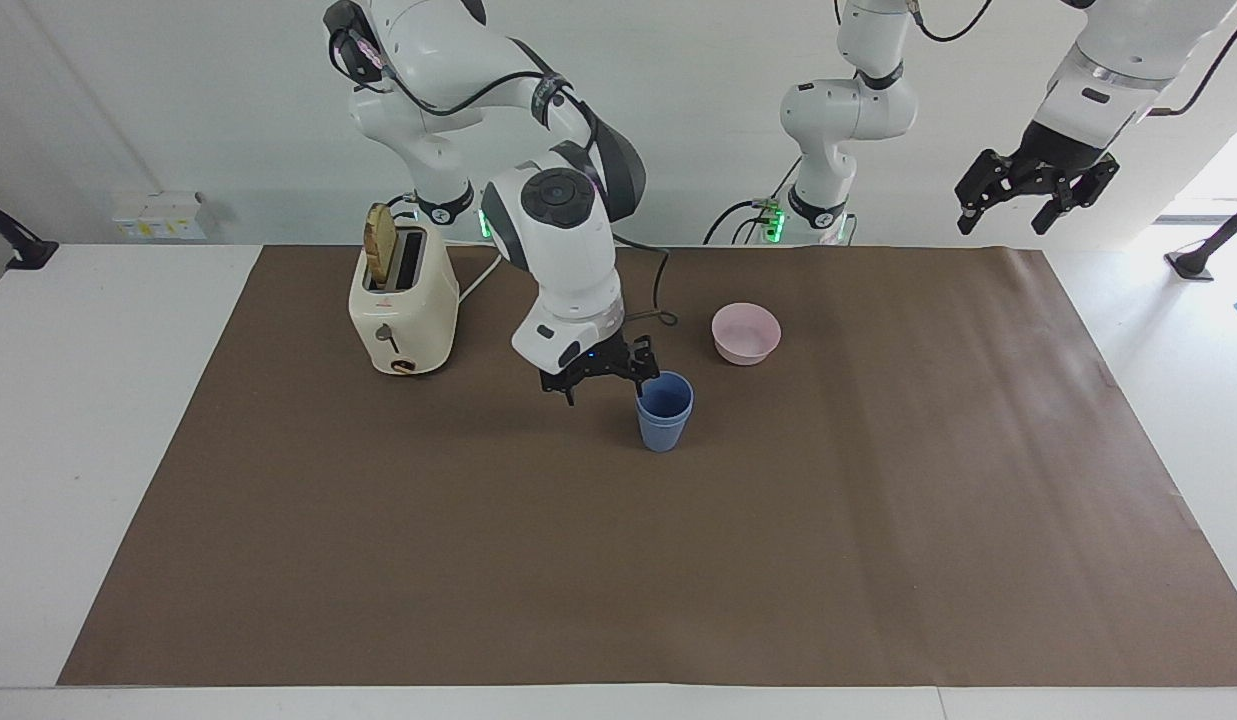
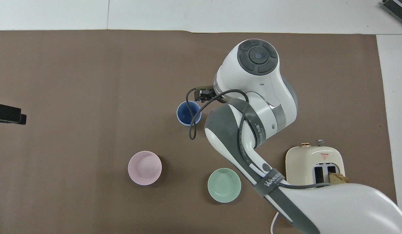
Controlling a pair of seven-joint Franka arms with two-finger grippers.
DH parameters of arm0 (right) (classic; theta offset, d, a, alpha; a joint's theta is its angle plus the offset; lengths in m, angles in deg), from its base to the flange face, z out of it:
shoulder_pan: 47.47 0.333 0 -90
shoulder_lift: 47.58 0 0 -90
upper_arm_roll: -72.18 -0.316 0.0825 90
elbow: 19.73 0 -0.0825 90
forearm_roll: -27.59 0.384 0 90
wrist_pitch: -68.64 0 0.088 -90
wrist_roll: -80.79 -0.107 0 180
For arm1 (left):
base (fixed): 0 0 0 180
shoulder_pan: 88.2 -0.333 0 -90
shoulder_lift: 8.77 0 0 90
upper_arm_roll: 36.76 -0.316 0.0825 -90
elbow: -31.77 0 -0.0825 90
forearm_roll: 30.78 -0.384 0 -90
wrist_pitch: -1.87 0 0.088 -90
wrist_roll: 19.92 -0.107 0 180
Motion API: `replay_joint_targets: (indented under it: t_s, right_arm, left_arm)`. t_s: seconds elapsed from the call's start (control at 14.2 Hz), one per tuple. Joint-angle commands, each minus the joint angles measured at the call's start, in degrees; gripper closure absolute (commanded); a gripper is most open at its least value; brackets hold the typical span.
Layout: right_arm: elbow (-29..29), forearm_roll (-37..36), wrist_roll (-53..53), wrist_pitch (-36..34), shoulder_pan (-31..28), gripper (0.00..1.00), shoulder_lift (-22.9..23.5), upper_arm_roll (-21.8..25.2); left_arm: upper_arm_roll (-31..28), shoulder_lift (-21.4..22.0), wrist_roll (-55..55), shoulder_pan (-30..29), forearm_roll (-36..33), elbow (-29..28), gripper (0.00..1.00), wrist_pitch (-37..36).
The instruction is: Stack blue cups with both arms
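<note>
Blue cups (image 1: pixel 664 411) nested upright, pink bowl (image 1: pixel 745 333) empty

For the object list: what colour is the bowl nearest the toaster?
Pale green bowl, clearest in the overhead view.

We have two views. The facing camera sits high across the table, looking back toward both arm bases. The overhead camera hangs above the robots' end, looking steeply down. Both share the brown mat (image 1: pixel 618 560) (image 2: pixel 74 81), half a turn apart.
</note>
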Motion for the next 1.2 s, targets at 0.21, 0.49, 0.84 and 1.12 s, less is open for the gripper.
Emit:
replay_joint_targets:
  t_s: [0.21,0.49,0.84,1.12]
  right_arm:
    - [-2.8,-2.3,11.1,-9.1,-8.7,0.00,-5.4,-0.2]
    - [-2.4,-1.0,19.5,-12.8,-17.3,0.00,-11.2,-0.6]
    - [-0.2,-1.0,23.8,-18.5,-20.5,0.00,-17.6,-0.4]
    - [1.9,-0.1,24.0,-20.0,-22.6,0.00,-19.5,-0.4]
  left_arm:
    - [0.5,0.7,0.4,-0.7,0.4,-0.2,0.00,-0.8]
    - [0.5,0.7,0.4,-0.7,0.4,-0.2,0.00,-0.8]
    - [0.5,0.7,0.4,-0.7,0.4,-0.2,0.00,-0.8]
    - [0.5,0.7,0.4,-0.7,0.4,-0.2,0.00,-0.8]
